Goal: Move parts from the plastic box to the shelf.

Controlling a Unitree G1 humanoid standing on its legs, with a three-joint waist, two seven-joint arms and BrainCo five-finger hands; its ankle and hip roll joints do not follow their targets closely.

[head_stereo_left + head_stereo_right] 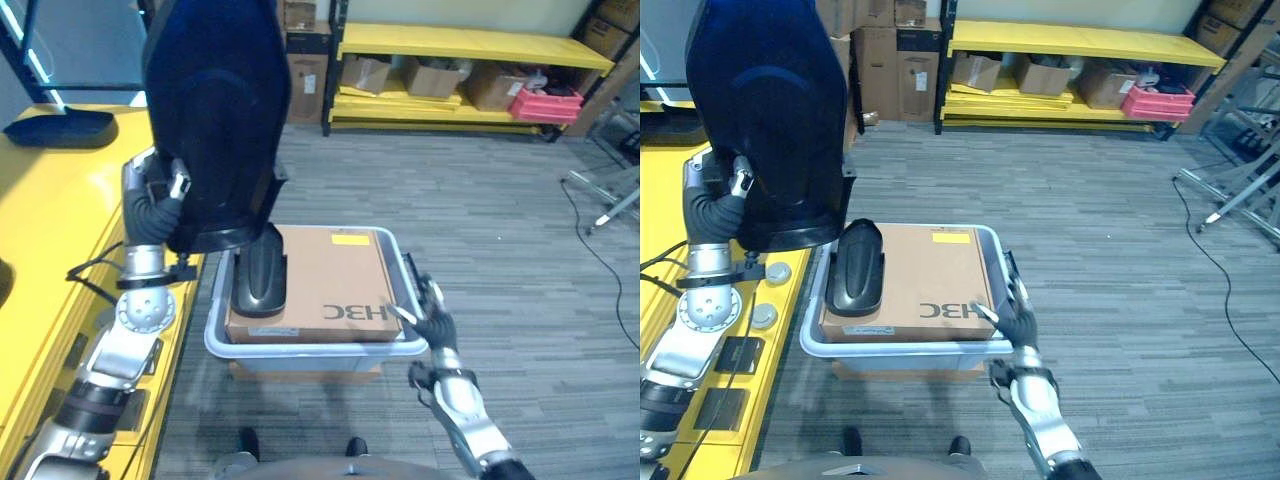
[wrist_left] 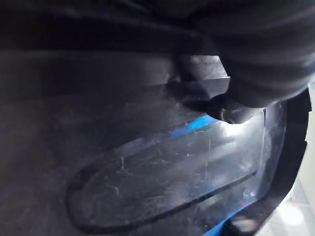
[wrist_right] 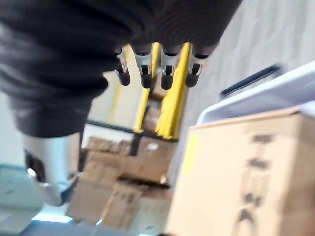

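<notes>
My left hand (image 1: 158, 200) is shut on the edge of a large black plastic part (image 1: 215, 110), held upright and high over the near edge of the yellow shelf (image 1: 50, 215). In the left wrist view a dark fingertip (image 2: 224, 110) presses on the part's inner face (image 2: 147, 177). The grey plastic box (image 1: 312, 350) stands on a brown carton in front of me. It holds a brown carton (image 1: 335, 275) with a smaller black part (image 1: 262, 275) lying on top. My right hand (image 1: 432, 320) is open beside the box's right front corner, fingers (image 3: 147, 69) straight.
Another dark part (image 1: 60, 130) lies farther back on the yellow shelf. A yellow rack (image 1: 470, 45) with cartons and a red crate (image 1: 545, 103) lines the back wall. Stacked cartons (image 1: 305, 60) stand to its left. Metal stand legs (image 1: 610, 195) are at the right.
</notes>
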